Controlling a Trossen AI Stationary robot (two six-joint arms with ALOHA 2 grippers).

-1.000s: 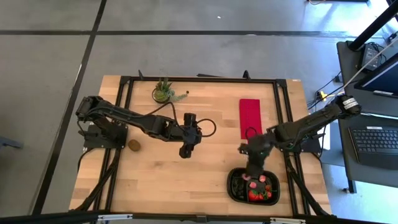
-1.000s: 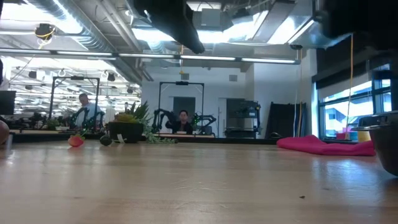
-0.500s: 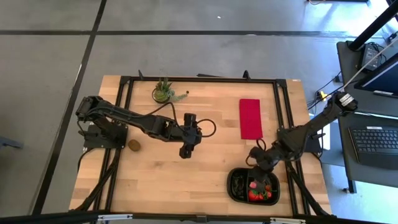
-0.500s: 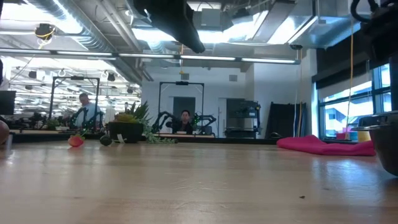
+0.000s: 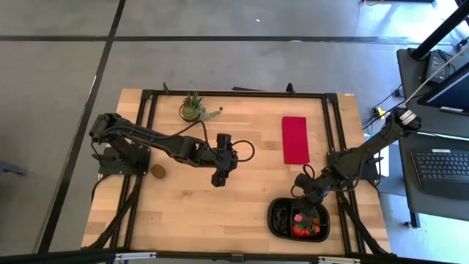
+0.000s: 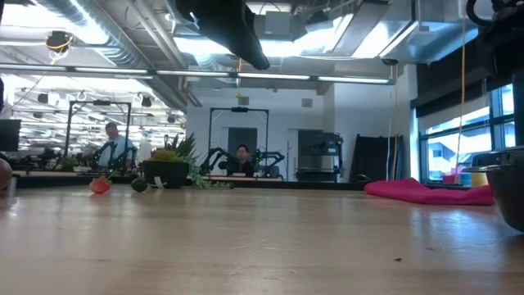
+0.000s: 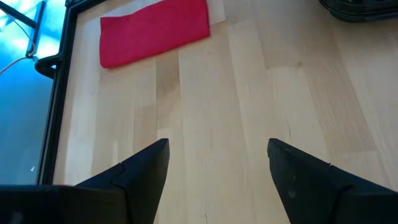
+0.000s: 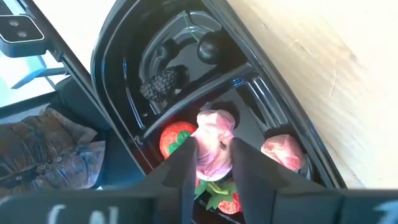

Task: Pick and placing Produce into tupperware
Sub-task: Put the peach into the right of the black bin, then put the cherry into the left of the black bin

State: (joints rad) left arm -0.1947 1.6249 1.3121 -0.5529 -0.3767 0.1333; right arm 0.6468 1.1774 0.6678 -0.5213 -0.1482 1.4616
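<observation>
The black two-compartment tupperware (image 5: 275,220) sits at the table's near right and holds red strawberries, pink pieces and dark berries (image 8: 163,79). My right gripper (image 5: 304,193) hovers over its far rim, shut on a pale pink fruit piece (image 8: 215,144). My left gripper (image 5: 220,179) waits open over mid-table (image 7: 214,155). A brown kiwi-like oval (image 5: 157,171) lies on the wood to its left. In the low view a red piece (image 6: 100,185) and a dark one (image 6: 139,185) rest on the table beside the plant pot. My right gripper pinches the pink fruit piece (image 8: 217,134) between its two fingertips (image 8: 188,163), one on each side. The fingers slant down toward the tray from its far right side. The piece is lifted clear above the compartment that holds the strawberries.
A potted green plant (image 5: 192,108) stands near the far edge and a flat red cloth (image 5: 294,139) lies far right, but far left in the left wrist view (image 7: 155,31). Bare wood stretches between the two arms. People show in the room beyond the table (image 6: 241,160).
My right arm has drawn back toward the table's right edge, and its gripper has shifted a little that way while staying over the tray's far rim. In the low view its dark bulk has drawn back into the upper right corner. The left arm has kept still.
</observation>
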